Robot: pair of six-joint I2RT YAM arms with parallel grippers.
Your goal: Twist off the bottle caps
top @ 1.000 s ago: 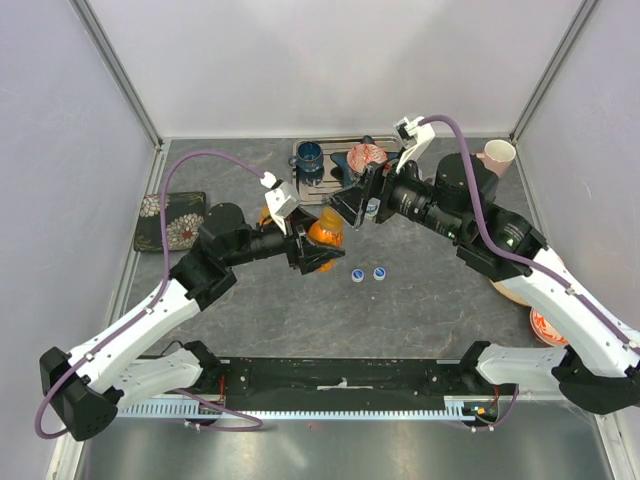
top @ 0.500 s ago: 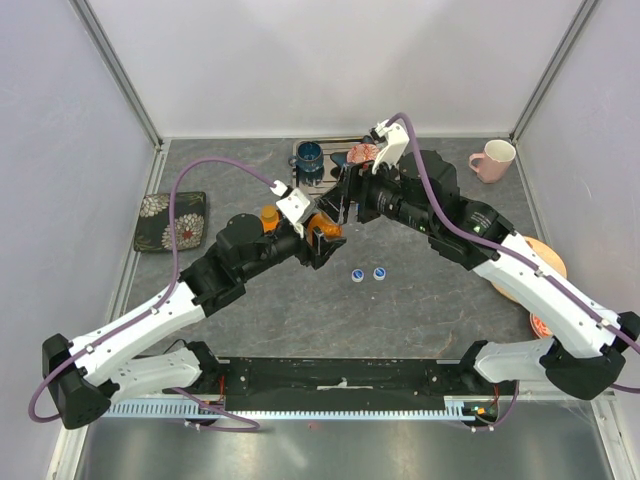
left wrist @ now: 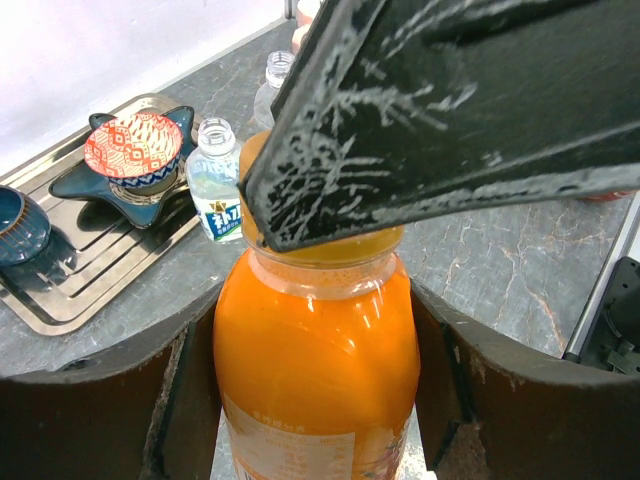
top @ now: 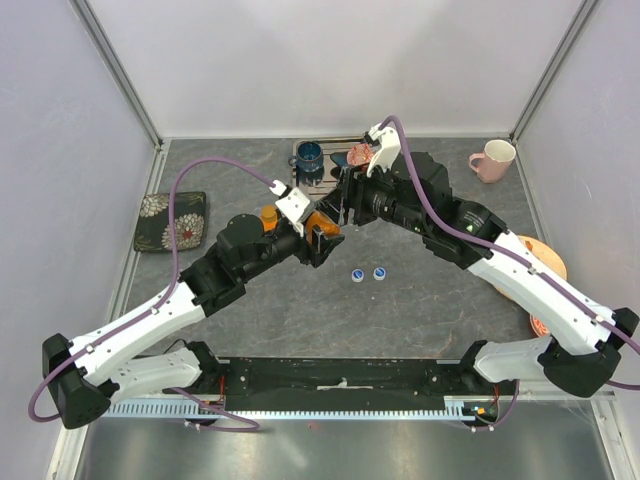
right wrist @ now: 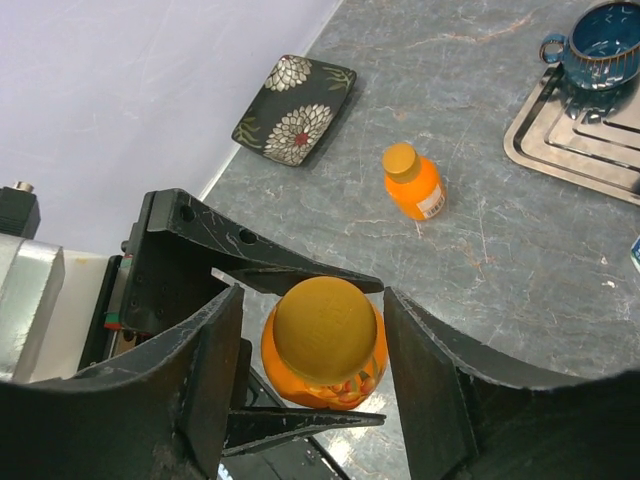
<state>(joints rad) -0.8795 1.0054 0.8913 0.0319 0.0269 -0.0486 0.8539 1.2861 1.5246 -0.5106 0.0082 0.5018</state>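
— Grey marbled tabletop (top: 430, 300) under pale walls (top: 300, 70) is what my overhead feed gives me. Ask away.

— How do the pincers stand?

— My left gripper (left wrist: 315, 400) is clamped on the orange bottle (left wrist: 318, 320), a finger pressed to each flank, near the centre of the overhead view. My right gripper (right wrist: 312, 335) straddles the orange cap (right wrist: 325, 320) on that bottle, about half spread. In the right wrist view I see a sliver of gap on the cap's left side. On its right side I cannot tell whether the finger touches.

— Any writing?

— The held bottle has a pale label, cut off at the bottom edge of the left wrist view and unreadable. Behind it, left of centre, an uncapped water bottle (left wrist: 215, 185) wears a blue-and-white label with characters too small for me to read.

— And the other caps?

— Two blue caps (top: 358, 273) lie on the tabletop just below and right of the gripped bottle, near each other. A second orange bottle (right wrist: 413, 185) stands capped in the upper middle of the right wrist view, well apart from both pincers.
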